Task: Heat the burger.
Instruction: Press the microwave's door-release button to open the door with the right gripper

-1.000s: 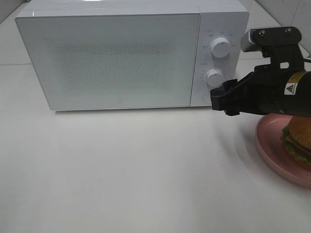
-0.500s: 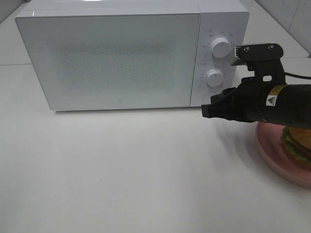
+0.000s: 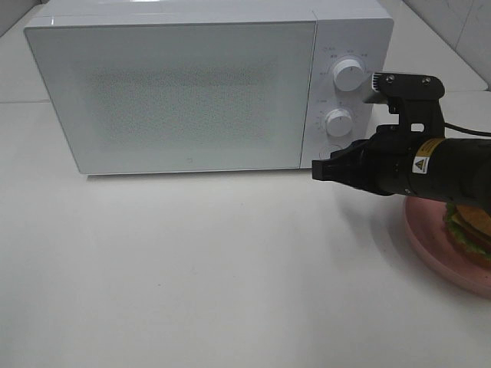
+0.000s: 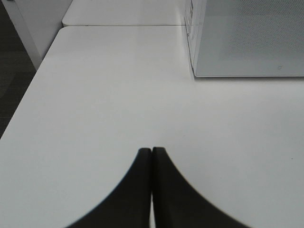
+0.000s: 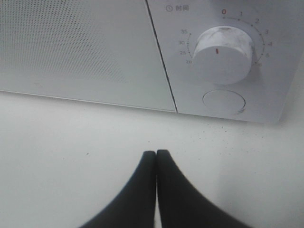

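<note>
The burger (image 3: pixel 469 228) sits on a pink plate (image 3: pixel 430 238) at the right edge of the exterior view, partly hidden behind my right arm. My right gripper (image 3: pixel 317 170) is shut and empty, its tip hovering just in front of the white microwave's (image 3: pixel 176 92) lower right corner. In the right wrist view the shut gripper (image 5: pixel 156 154) points left of the round button (image 5: pixel 223 101) under the lower knob (image 5: pixel 221 54). The microwave door is closed. My left gripper (image 4: pixel 151 151) is shut over bare table, left of the microwave (image 4: pixel 247 38).
An upper knob (image 3: pixel 347 74) and lower knob (image 3: pixel 337 121) sit on the microwave's control panel. White tabletop (image 3: pixel 192 261) stretches in front of the microwave. The table's left edge (image 4: pixel 19 102) drops to a dark floor.
My right gripper has closed and moved left and slightly down, from beside the lower knob to the microwave's lower right corner. The burger has not moved.
</note>
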`<state>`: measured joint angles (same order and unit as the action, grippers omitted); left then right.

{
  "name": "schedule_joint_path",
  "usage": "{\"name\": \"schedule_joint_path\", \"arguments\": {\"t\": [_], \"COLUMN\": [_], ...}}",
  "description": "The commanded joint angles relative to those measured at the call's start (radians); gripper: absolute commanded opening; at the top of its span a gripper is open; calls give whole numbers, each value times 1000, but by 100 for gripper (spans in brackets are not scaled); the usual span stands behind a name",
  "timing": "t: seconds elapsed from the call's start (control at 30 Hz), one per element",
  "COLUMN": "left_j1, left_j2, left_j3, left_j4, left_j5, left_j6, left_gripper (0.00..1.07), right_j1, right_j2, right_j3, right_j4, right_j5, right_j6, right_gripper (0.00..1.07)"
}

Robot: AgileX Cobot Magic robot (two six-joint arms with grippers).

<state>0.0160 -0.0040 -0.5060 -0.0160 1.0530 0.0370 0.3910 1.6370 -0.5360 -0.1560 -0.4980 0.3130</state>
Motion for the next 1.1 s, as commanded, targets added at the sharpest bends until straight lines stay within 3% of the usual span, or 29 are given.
{"name": "schedule_joint_path", "arguments": {"t": [0.03, 0.23, 0.37, 0.97, 1.1], "left_j1": [3, 3, 3, 3, 3], "left_j2": [-21, -21, -21, -21, -21], "left_j3": [2, 2, 2, 2, 2], "left_j4": [-5, -5, -5, -5, -5], "left_j5": [-13, -13, -13, -13, -13], "left_j6": [-1, -1, -1, -1, -1], "left_gripper": [0, 0, 0, 0, 0], "right_j1": [6, 6, 6, 6, 6], "right_j2": [-4, 20, 77, 173, 179], "right_j3": [-9, -28, -61, -82, -87], "right_j4": [-19, -102, -198, -238, -245], "right_j5": [-40, -70, -66, -194, -232], "right_j6": [44, 81, 245, 723, 928], "right_gripper": [0, 0, 0, 0, 0]}}
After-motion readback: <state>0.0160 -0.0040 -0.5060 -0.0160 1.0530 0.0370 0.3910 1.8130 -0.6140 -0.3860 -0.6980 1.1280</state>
